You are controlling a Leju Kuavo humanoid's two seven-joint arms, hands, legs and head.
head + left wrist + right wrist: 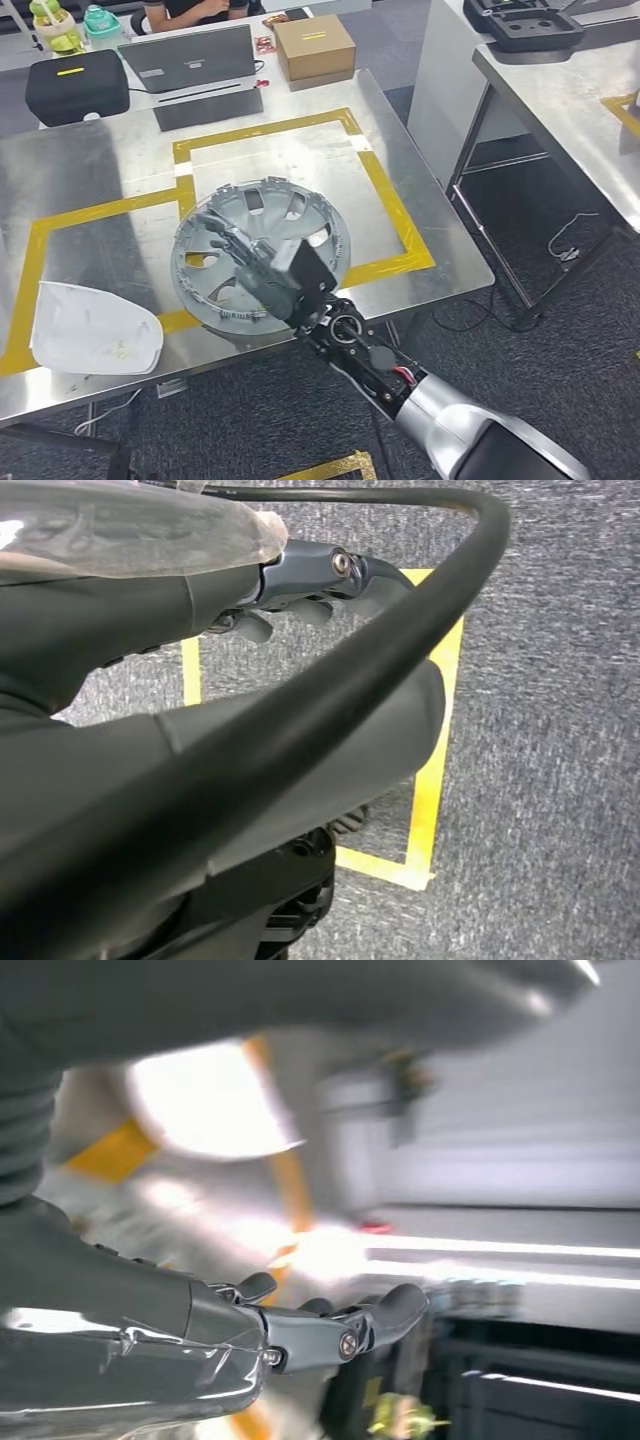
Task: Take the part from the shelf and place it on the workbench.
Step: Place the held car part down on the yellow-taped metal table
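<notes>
Head view: the hubcap [260, 255] lies beneath the empty right hand [264, 275], flat on the desk [423, 180].

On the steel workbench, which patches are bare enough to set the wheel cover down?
Bare: the yellow-taped rectangle beyond the wheel cover, and the steel left of it, above the white part. Crowded: the far edge, with black case, laptop and cardboard box.
</notes>
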